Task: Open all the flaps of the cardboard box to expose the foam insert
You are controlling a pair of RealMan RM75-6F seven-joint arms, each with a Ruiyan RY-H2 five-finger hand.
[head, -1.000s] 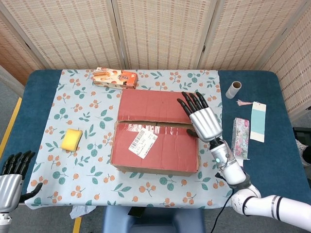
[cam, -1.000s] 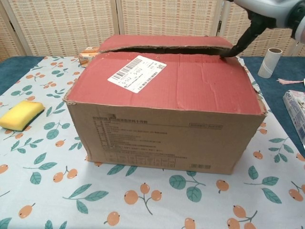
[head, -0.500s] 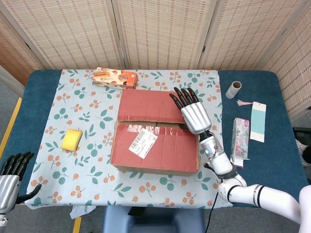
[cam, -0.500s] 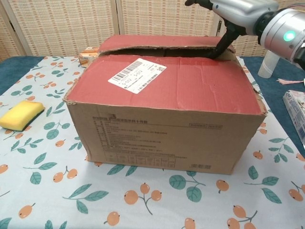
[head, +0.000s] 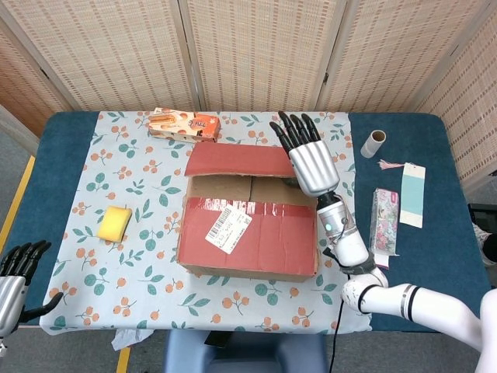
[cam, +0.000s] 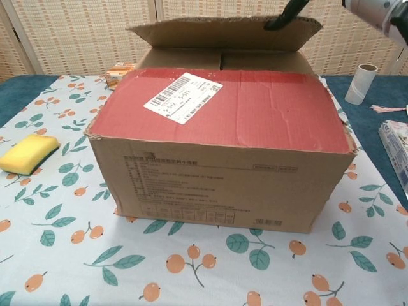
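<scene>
A: Where is the cardboard box (head: 248, 221) placed?

B: It is set at the middle of the table (head: 46, 155), on a cloth printed with leaves and orange berries (head: 140, 194). Its far flap (head: 239, 160) is raised at a slant; the near flap (head: 252, 233), red and bearing a white barcode label (head: 227, 228), lies flat. Two brown inner flaps (head: 233, 187) are seen closed in the gap.

A: And the hands?

B: The right hand (head: 305, 155) is held against the far flap's right edge, its fingers (head: 289, 132) straight and slightly spread, clamped on nothing. The left hand (head: 15, 276) is seen at the near left table corner, fingers apart and empty.

A: What else is shown?

B: A yellow sponge (head: 115, 223), a snack box (head: 185, 124), a cardboard tube (head: 373, 143), a floral packet (head: 384, 220) and a pale card (head: 412, 194) lie on the table. Woven screens (head: 256, 50) stand behind.
</scene>
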